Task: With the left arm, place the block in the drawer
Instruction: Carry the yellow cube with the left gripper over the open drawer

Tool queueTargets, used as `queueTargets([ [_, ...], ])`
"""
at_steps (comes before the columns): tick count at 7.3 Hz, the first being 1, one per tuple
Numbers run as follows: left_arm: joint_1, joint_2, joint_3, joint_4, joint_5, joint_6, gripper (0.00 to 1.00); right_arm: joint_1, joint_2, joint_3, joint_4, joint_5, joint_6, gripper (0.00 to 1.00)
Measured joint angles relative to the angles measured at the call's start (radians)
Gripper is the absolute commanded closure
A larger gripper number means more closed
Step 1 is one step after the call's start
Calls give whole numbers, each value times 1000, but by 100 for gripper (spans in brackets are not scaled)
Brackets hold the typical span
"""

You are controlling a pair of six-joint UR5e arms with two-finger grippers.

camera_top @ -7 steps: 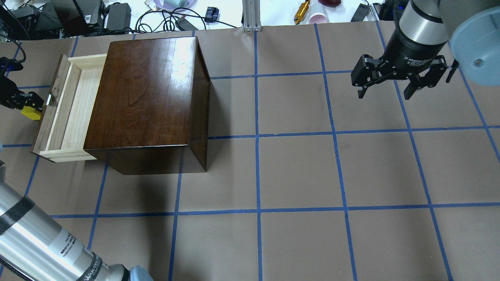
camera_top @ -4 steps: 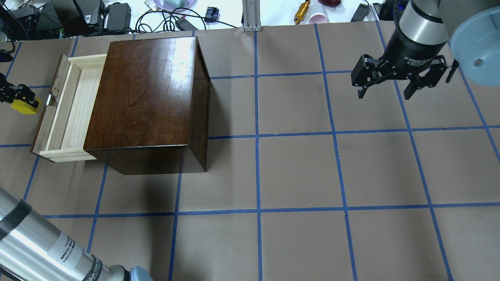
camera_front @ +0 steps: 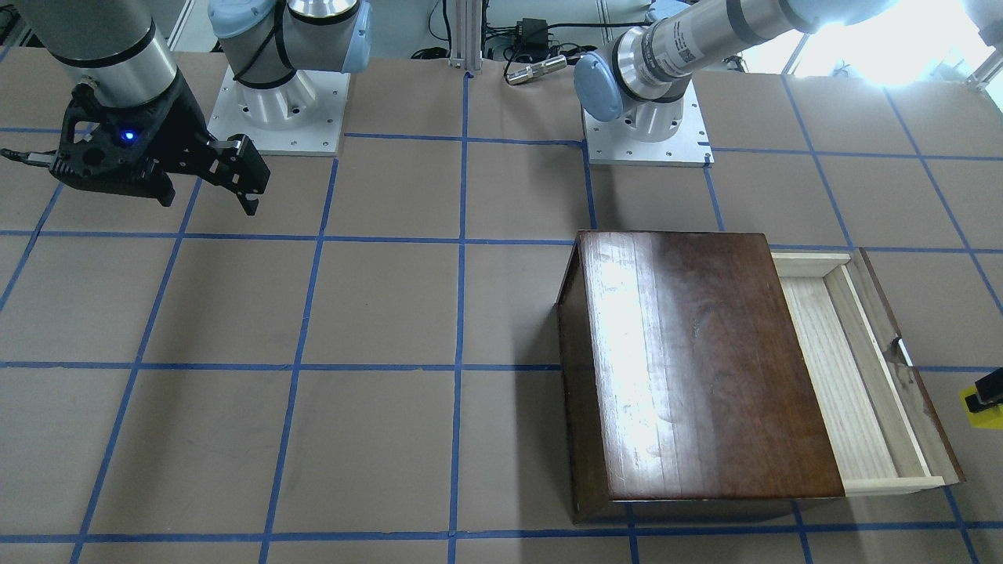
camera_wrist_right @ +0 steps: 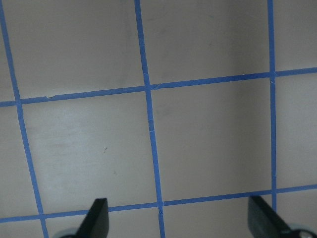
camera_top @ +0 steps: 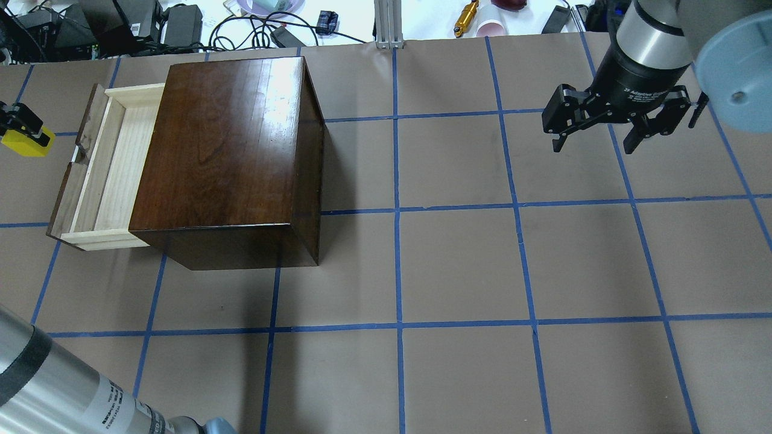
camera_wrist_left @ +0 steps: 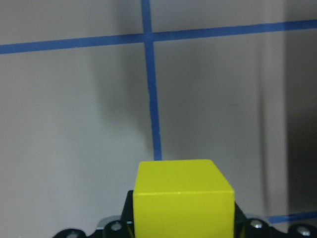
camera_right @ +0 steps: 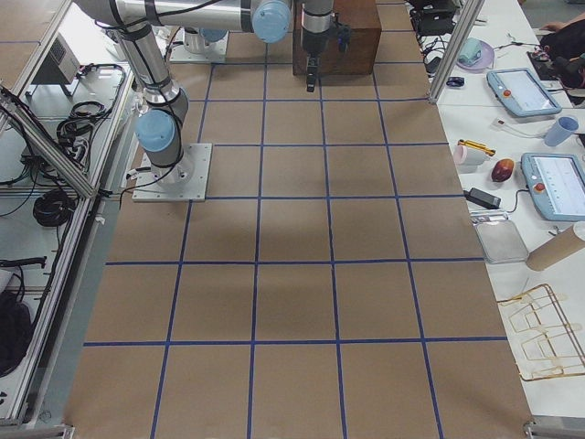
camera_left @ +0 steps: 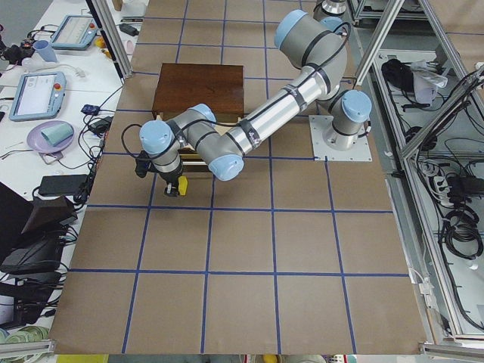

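Observation:
The yellow block (camera_top: 24,146) is held in my left gripper (camera_top: 17,126), which is shut on it, at the table's left edge just outside the drawer's dark front panel. In the left wrist view the block (camera_wrist_left: 183,198) sits between the jaws above bare table. It also shows in the front-facing view (camera_front: 979,413) and the exterior left view (camera_left: 180,184). The drawer (camera_top: 102,175) is pulled open to the left of the dark brown box (camera_top: 229,150), and its pale wood inside is empty. My right gripper (camera_top: 594,135) is open and empty, hanging over the table's far right.
Cables, power bricks and small items lie on the white bench beyond the table's far edge (camera_top: 181,24). The brown table surface carries a blue tape grid (camera_top: 398,211). The left arm's forearm (camera_top: 54,392) crosses the near left corner.
My left gripper with the yellow block has moved left and toward the far side in the overhead view, away from the drawer's front panel. The right arm has not moved.

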Motion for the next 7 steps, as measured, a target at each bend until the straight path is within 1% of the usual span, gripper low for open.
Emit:
queueTargets([
  [2,-23,73,-5,-80,12,-20,48,0,1,0,0,0,0,0],
  [3,-34,102,-18,-108,14,-38,50,0,1,0,0,0,0,0],
  [5,-76,154,-69,-127,14,-101,51,0,1,0,0,0,0,0],
  [7,-109,184,-126,-121,10,-170,52,0,1,0,0,0,0,0],
])
